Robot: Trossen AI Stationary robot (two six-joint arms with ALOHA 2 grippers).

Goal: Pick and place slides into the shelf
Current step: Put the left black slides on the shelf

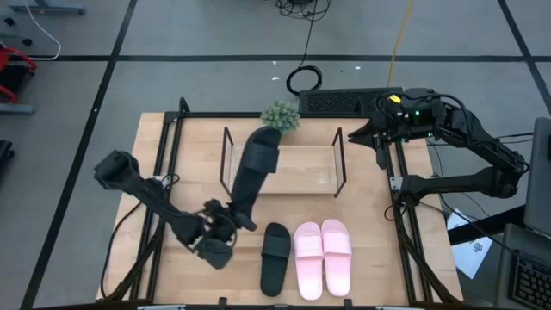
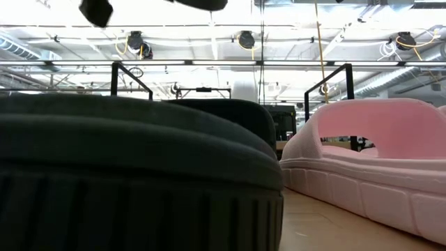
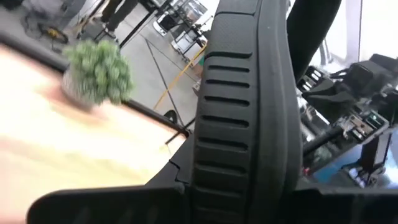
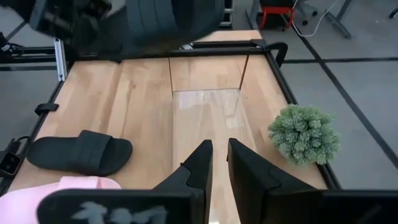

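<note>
My left gripper [image 1: 229, 215] is over the table's left middle, shut on a matte black slide [image 1: 256, 164] that rises slanting toward the shelf. The slide's grooved sole [image 3: 242, 118] runs up the middle of the left wrist view. The shelf [image 1: 297, 172] is a light board between two thin black wire end frames [image 1: 228, 159] and stands at the table's far middle. The other black slide [image 1: 275, 258] and the pink pair [image 1: 323, 257] lie sole-down near the near edge. My right gripper [image 4: 217, 146] waits shut at the far right corner, facing the shelf. My left gripper holds the black slide by its near end [image 1: 242, 205], pinched between the two fingers, which come at it from the table's near-left side. The slide is lifted clear and tilted, its far end [image 1: 263, 140] over the shelf's left part. The slide hides the contact in the wrist view.
A small green potted plant [image 1: 281, 116] stands just behind the middle of the shelf's far side. A black frame [image 1: 168, 164] runs along the table's left and right edges. A keyboard [image 1: 340, 102] lies beyond the far edge. Bare wood shows left of the shelf.
</note>
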